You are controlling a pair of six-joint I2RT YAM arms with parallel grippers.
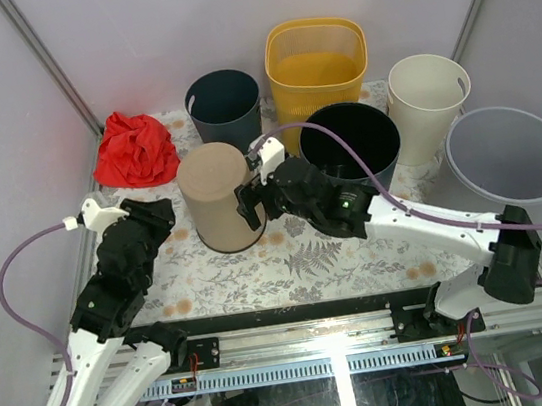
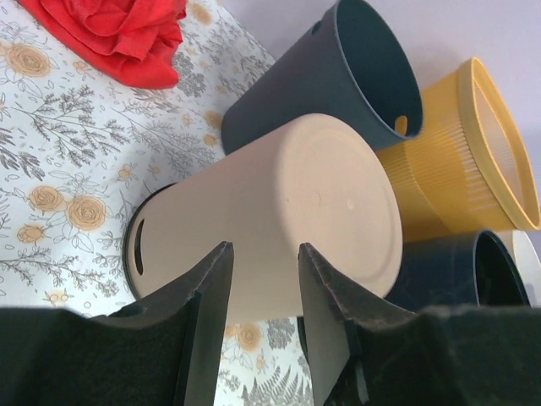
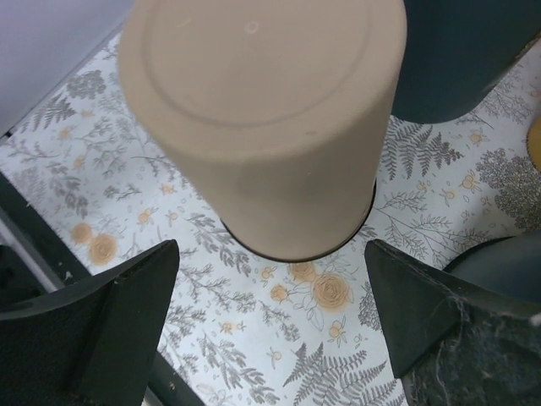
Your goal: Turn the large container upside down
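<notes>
While the right gripper point(image 1: 250, 198) stands wide open and the left gripper point(image 2: 264, 254) stands partly open, both empty, the tan cylindrical plastic container point(image 1: 222, 198) between them rests base-up on the floral worktop point(image 1: 309, 258). Risk: a finger clipping its wall could topple it. At its two o'clock, the black round bucket point(image 1: 351, 141) appears empty.

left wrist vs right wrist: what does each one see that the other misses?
Left wrist only: the red cloth, most of the yellow basket, a handle slot near the rim of the beige container, and the left gripper, open. Right wrist only: the right gripper, open wide and not touching the container, plus the table's dark near edge. Both: the beige container upside down on the floral tablecloth, with a dark bin beside it.
</notes>
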